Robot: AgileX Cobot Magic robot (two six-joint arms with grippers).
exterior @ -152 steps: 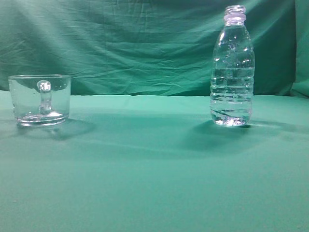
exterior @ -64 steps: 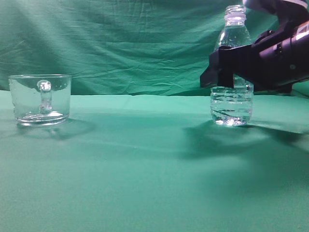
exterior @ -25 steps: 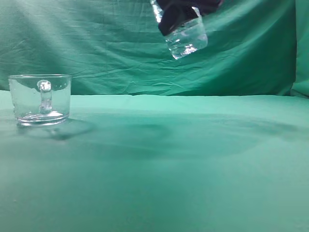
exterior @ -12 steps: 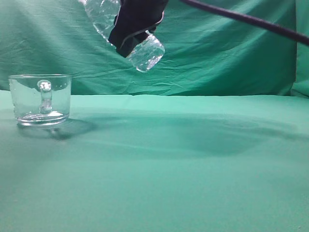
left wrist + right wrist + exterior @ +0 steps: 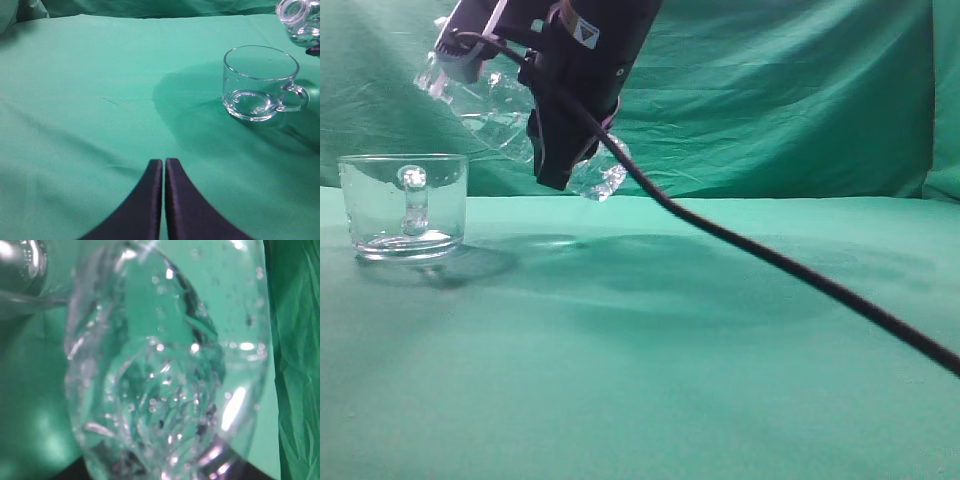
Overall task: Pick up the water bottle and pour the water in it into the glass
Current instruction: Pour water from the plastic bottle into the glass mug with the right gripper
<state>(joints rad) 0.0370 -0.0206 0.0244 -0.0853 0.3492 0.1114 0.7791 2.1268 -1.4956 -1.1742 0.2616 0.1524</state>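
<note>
The clear ribbed water bottle (image 5: 500, 110) hangs tilted in the air, neck up-left above the glass's right rim, base down-right. My right gripper (image 5: 560, 120) is shut on the bottle's middle; the dark wrist hides that part. The right wrist view is filled by the bottle (image 5: 165, 365) with water and bubbles inside. The glass (image 5: 404, 205) stands upright on the green cloth at the left, handle toward the camera; it also shows in the left wrist view (image 5: 260, 82), with the bottle mouth (image 5: 295, 12) above its far right. My left gripper (image 5: 164, 162) is shut and empty, well left of the glass.
Green cloth (image 5: 720, 330) covers the table and forms the wrinkled backdrop. A black cable (image 5: 790, 270) runs from my right arm down to the lower right across the exterior view.
My right gripper has carried the bottle left and lower, from high mid-frame to beside the glass, tilting its neck toward the glass. The glass has not moved.
</note>
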